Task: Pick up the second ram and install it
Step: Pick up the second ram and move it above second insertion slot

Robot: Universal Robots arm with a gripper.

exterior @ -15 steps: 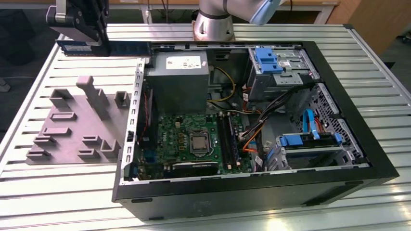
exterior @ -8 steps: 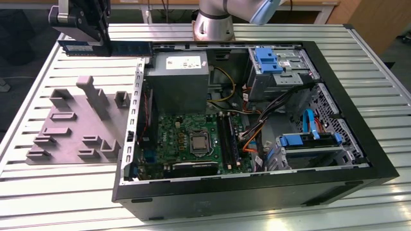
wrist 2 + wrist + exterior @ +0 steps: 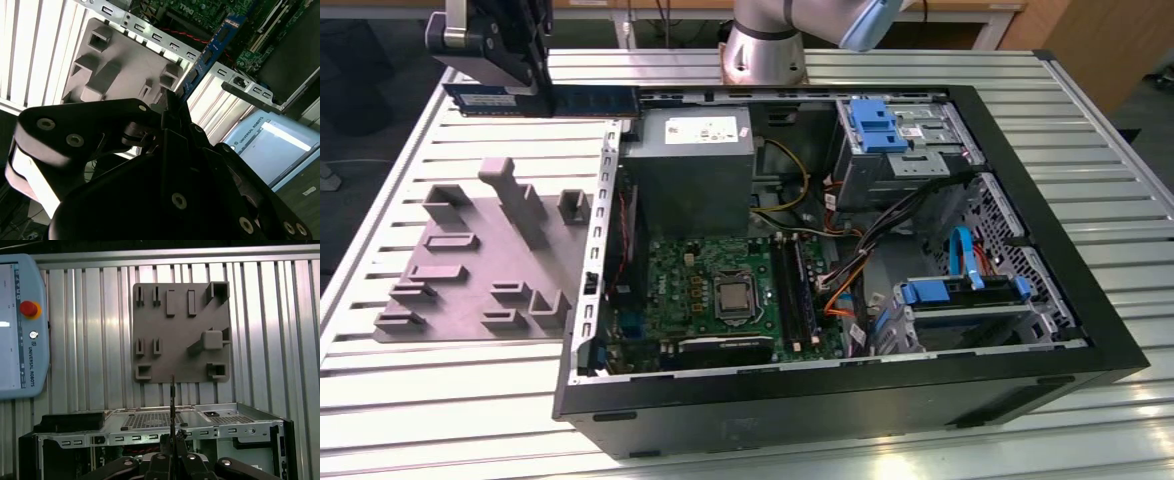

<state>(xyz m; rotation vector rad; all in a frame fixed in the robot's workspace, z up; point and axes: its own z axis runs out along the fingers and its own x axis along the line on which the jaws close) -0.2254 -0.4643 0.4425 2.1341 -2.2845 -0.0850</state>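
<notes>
Fingers (image 3: 538,92) pinch second ram (image 3: 598,100) horiz., hovering near PC case (image 3: 827,415).

In the exterior view, the computer case (image 3: 854,395) sits on the slatted table (image 3: 440,400), with the fixture plate (image 3: 460,265) beside it at nine o'clock. The second ram (image 3: 594,100), clamped in the gripper (image 3: 534,95), hangs above at eleven.

**Hidden and cut-off parts**

In the exterior view the upper edge cuts the gripper (image 3: 531,88), and its fingers cover part of the second ram (image 3: 594,100). The arm's base (image 3: 767,40) is cut there too. In the first wrist view the stick stands edge-on, so its chips cannot be told. The picture's edge cuts the light-blue pendant (image 3: 22,320) and the computer case (image 3: 230,432). In the second wrist view the gripper's body hides part of the grey fixture plate (image 3: 120,65).
</notes>
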